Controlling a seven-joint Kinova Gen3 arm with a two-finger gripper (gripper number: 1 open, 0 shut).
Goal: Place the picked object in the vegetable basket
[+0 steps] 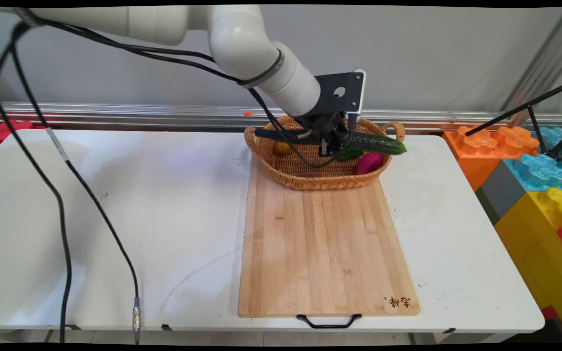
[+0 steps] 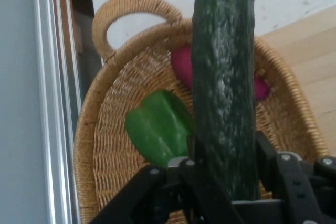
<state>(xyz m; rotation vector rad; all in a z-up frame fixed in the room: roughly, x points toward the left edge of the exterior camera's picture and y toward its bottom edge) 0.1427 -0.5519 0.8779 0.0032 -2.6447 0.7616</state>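
Board: nearest me I see a long wooden cutting board (image 1: 327,243) lying lengthwise on the white table (image 1: 115,219), its black handle (image 1: 329,321) at the table's near edge and a small dark mark burned into its near right corner; its top is bare wood
Cables: my arm's black cables (image 1: 61,204) hang down over the left half of the table and past its near edge
Basket: a woven wicker basket (image 1: 310,178) with loop handles sits on the far end of the board
Gripper: my gripper (image 1: 332,141) hangs over the basket, its fingers clamped on a dark green cucumber (image 2: 224,93); in the hand view I see the black fingers (image 2: 270,163) pressed against both sides of it
Cucumber: held roughly level above the basket, its free end reaching out over the basket's right rim (image 1: 391,146)
Contents: under the cucumber I make out a green pepper (image 2: 157,129) on the basket floor, a magenta item (image 1: 369,163) against the right wall, partly hidden, and something yellowish (image 1: 282,147) at the left side that I cannot identify
Right side: big plastic blocks (image 1: 530,170) in orange, blue, yellow stand just beside the table's right end
Far: a metal rail (image 1: 115,114) runs along the grey wall behind the table
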